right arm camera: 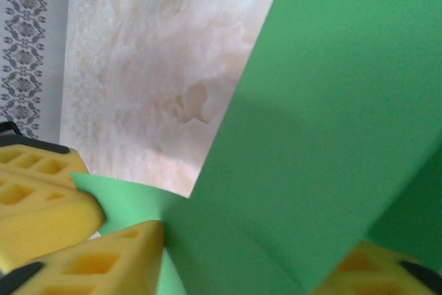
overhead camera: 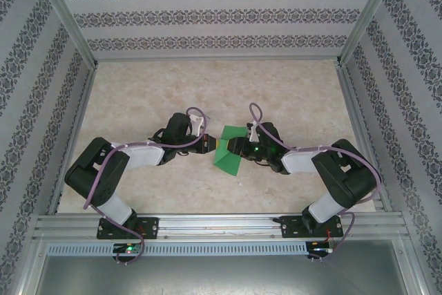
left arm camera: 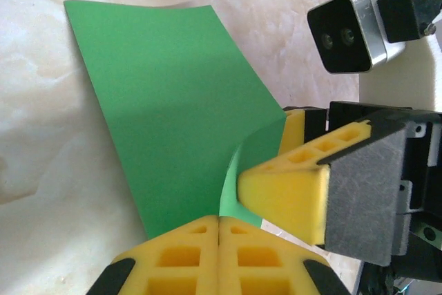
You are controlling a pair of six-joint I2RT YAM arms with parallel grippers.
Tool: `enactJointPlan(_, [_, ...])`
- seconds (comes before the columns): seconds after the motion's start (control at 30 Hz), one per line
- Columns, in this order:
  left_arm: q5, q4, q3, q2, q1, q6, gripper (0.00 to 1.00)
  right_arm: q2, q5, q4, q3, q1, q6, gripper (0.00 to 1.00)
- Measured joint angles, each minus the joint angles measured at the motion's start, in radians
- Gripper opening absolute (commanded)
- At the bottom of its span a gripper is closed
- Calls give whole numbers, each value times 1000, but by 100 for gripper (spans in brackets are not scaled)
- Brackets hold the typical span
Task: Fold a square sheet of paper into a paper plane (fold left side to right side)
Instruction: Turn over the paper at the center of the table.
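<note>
The square sheet of paper (overhead camera: 226,159), bright green, lies mid-table between both grippers, partly lifted. In the left wrist view the sheet (left arm camera: 166,101) lies flat, and its near right edge curls up into the seam of my left gripper (left arm camera: 219,222), whose yellow fingers are pressed together on it. My right gripper (overhead camera: 236,145) comes in from the right. One of its yellow fingers (left arm camera: 283,191) rests against the curled flap, the other sits behind it. In the right wrist view the raised flap (right arm camera: 331,101) stands between the spread fingers of my right gripper (right arm camera: 255,253). My left gripper (overhead camera: 210,144) touches the sheet's left edge.
The marble-patterned tabletop (overhead camera: 207,94) stretches bare beyond the paper. Patterned walls and aluminium rails (overhead camera: 214,222) enclose the workspace. The right arm's wrist camera (left arm camera: 349,29) hangs close above the sheet, and the left gripper's fingers (right arm camera: 34,191) show beside the right ones.
</note>
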Motion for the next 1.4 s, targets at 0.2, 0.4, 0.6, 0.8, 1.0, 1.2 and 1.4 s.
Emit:
enactJointPlan(0.2, [0, 0, 0, 11, 0, -2, 12, 10, -3, 36, 2, 7, 24, 16])
enactJointPlan(0.4, [-23, -2, -11, -5, 3, -2, 26, 5, -1, 44, 2, 7, 32, 3])
enactJointPlan(0.6, [-42, -58, -24, -140, 39, 16, 37, -42, -2, 43, -8, 4, 29, 0])
enactJointPlan(0.8, [-87, -135, -26, -330, 88, 51, 58, -122, -6, 28, -8, -29, 8, 0])
enactJointPlan(1.0, [-106, -182, -38, -475, 152, 54, 79, -241, -7, -26, -8, -76, -34, 0])
enactJointPlan(1.2, [-45, -143, -75, -541, 225, -28, 87, -394, -10, -71, -14, -137, -67, 0])
enactJointPlan(1.4, [88, 84, -109, -481, 251, -227, 85, -592, -30, -81, -40, -211, -82, 0])
